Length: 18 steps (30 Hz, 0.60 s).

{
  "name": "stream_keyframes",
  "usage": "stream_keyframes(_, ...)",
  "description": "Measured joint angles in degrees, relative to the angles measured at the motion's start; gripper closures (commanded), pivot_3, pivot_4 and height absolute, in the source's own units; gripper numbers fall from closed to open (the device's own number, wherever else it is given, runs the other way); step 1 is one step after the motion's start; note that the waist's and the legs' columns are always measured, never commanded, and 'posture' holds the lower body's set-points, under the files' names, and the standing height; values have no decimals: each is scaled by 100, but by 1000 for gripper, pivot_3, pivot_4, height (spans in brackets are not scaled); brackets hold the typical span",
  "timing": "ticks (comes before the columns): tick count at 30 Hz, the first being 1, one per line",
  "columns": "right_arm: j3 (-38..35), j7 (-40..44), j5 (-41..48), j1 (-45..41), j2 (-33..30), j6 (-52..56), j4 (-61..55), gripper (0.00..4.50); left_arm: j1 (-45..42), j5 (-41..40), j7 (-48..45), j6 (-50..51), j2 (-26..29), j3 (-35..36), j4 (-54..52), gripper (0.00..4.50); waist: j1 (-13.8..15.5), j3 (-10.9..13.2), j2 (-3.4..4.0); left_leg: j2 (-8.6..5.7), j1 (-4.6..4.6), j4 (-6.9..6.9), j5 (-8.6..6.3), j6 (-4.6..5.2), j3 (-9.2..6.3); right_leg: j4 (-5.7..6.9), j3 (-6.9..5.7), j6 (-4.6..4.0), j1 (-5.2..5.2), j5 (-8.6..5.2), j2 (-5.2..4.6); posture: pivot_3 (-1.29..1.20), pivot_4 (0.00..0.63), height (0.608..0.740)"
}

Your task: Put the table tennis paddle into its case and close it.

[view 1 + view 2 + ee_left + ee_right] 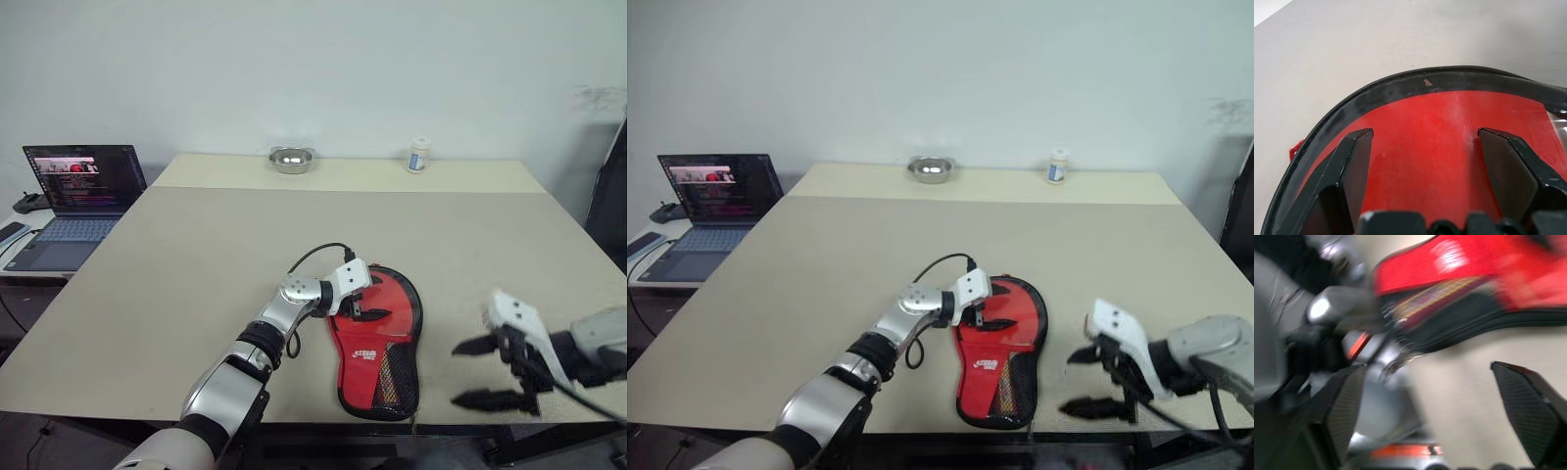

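Both head views look forward and down from above over the table (196, 255), sharing the case (377, 343) near its front edge; the left wrist view sits close above it; the right wrist view looks across at its side.

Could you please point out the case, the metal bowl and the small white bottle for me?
case (377, 354), left eye view, on the red side by the white logo.
metal bowl (291, 160), left eye view, on its rim.
small white bottle (419, 156), left eye view, on its body.
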Motion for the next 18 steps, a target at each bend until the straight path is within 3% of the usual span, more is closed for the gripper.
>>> stream_keyframes(3, 247, -174, -316, -407, 373, -401, 563, 139, 71, -60, -26, 40, 7, 96, -122, 775, 0, 4, 0, 1, -4, -5, 0, 0, -4, 2, -5, -6, 0, -3, 2, 0, 150, 740)
stream_keyframes(6, 526, -451, -839, -750, 1139, -1179, 1299, 139, 286, -229, -180, 314, 204, 261, -678, 775, -40, 41, 6, 8, -21, -7, 1, 2, -8, 12, -5, 22, -19, 13, 18, 0, 150, 740)
stream_keyframes(12, 750, -735, -1567, -1230, 2626, -2887, 3168, 139, 1431, -935, -779, 1850, 1508, 772, -3100, 775, -281, 168, 38, 25, -57, -21, 3, 0, 1, 38, 17, 4, -78, 7, 46, 0, 150, 740)
stream_keyframes(15, 740, -502, -1624, -1516, 2947, -3419, 4063, 139, 2048, -1190, -774, 2627, 2071, 1039, -4252, 775, -264, 214, 94, 19, -125, -16, 5, -4, 1, 42, 10, -23, -133, 21, 38, 0, 150, 740)
stream_keyframes(18, 709, -158, -1614, -1860, 2962, -3609, 4716, 139, 2483, -1383, -616, 3149, 2304, 1264, -5036, 775, -194, 230, 102, 6, -145, -8, 5, -5, 11, 42, 12, -24, -149, 23, 25, 0, 150, 740)
